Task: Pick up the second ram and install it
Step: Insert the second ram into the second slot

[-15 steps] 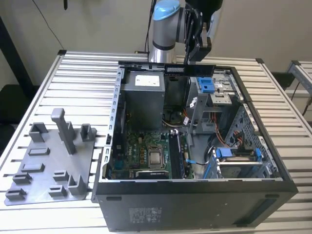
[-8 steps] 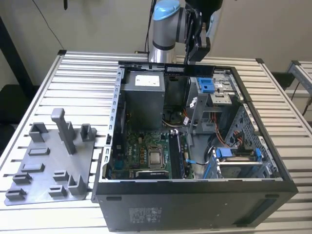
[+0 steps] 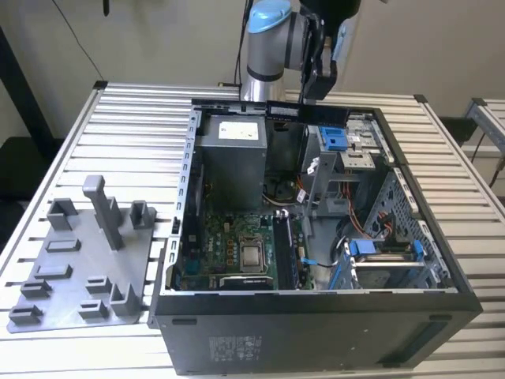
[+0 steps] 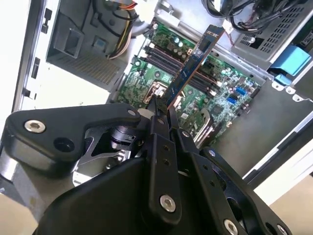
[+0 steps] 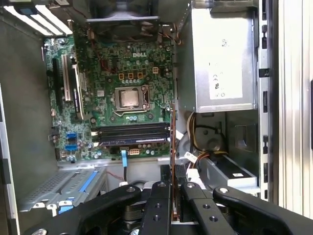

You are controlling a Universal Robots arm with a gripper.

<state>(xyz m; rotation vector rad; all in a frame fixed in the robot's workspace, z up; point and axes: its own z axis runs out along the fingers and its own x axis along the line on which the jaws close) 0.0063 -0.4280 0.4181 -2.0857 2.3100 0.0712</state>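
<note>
The second ram [image 4: 193,63], judged light, stiff and fragile, is held clamped across its faces by the gripper [image 4: 161,111], mid-frame.

**Tally: singles, plus one pair**

- Arm [image 3: 268,31]: one.
- Claw [image 3: 313,96]: one.
- Ram stick [image 4: 193,63]: one, pinched in the claw.
- Computer case [image 3: 237,335]: one, open, on the one desk [image 3: 134,126].
- Inside the case: one green motherboard [image 3: 225,237], one processor socket [image 3: 254,257], one grey power supply box [image 3: 233,158].
- Blue drive brackets: two, the upper [image 3: 333,138] and the lower [image 3: 371,249], toward the exterior view's right.
- Grey holder plate [image 3: 71,276]: one, at the exterior view's left. Raised blocks on it: several, no sure count.
- Memory slots [image 5: 132,134]: number unclear.
</note>
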